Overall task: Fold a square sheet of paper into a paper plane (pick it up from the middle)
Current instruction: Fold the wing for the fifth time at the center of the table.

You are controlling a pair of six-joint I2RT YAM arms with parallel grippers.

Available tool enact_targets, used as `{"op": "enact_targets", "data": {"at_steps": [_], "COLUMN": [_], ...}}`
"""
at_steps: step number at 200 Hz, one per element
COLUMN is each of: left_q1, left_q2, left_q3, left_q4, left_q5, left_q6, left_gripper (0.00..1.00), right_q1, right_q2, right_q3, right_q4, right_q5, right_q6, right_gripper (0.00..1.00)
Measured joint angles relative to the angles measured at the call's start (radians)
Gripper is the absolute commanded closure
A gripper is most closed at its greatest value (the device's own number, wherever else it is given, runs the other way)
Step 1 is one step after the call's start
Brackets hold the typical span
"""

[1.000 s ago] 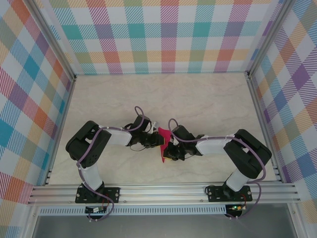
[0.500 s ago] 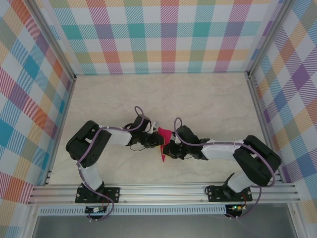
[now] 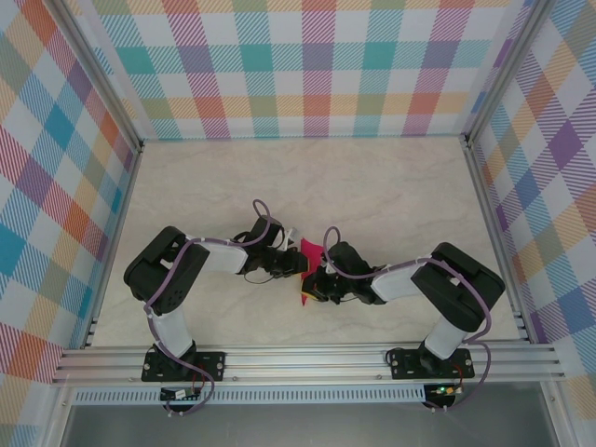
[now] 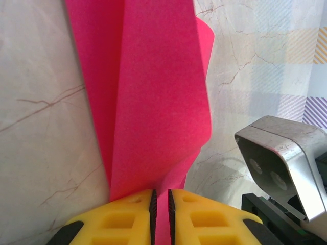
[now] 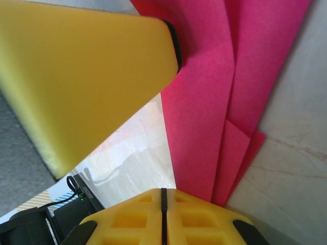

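- The folded pink paper [image 3: 309,251] is mid-table [image 3: 391,186], between the two grippers.
- The left gripper [image 4: 161,201] pinches the paper's edge, its jaws nearly together.
- The right gripper [image 5: 163,201] is fully closed and empty; the paper touches its tip on the right.
- The left finger [image 5: 87,76] crowds in just beside the right gripper.

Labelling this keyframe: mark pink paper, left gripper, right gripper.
pink paper [image 4: 158,102]: left wrist view, top flap's middle.
left gripper [image 4: 161,196]: left wrist view, between jaw tips.
right gripper [image 5: 164,192]: right wrist view, between jaw tips.
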Motion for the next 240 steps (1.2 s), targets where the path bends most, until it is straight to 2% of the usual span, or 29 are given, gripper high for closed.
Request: {"op": "enact_targets", "data": {"at_steps": [192, 240], "left_q1": [0.003, 0.006], "left_q2": [0.005, 0.006], "left_q3": [0.000, 0.000], "left_q4": [0.000, 0.001], "left_q5": [0.005, 0.010], "left_q6": [0.000, 0.000], "left_gripper": [0.85, 0.85], "right_q1": [0.092, 0.109], "right_q2": [0.026, -0.031], "right_q3": [0.058, 0.042], "right_q4": [-0.080, -0.113], "right_q5": [0.080, 0.112], "right_q6": [0.015, 0.015], "right_gripper": [0.94, 0.93]}}
